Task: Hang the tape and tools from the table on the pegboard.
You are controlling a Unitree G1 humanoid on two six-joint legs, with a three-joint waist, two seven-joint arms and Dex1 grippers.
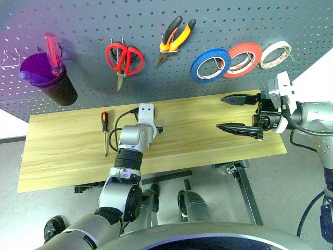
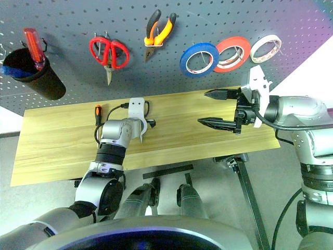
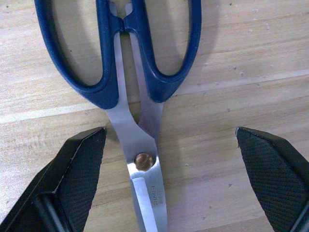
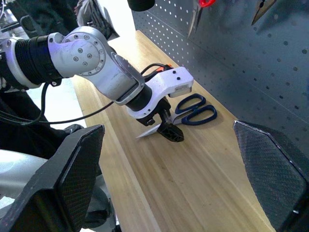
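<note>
Dark blue-handled scissors lie flat on the wooden table. My left gripper is open just above them, with one finger on each side of the pivot, touching nothing. The right wrist view shows that gripper over the blades, the handles pointing toward the pegboard. A small screwdriver lies on the table to the left of my left arm. The blue tape and the orange-and-black pliers hang on the pegboard. My right gripper is open and empty above the table's right part.
On the pegboard hang red-handled scissors, a red-orange roll and a cream-white roll. At its left, a dark cup holds a red-handled screwdriver. The table's right end lies under my right wrist.
</note>
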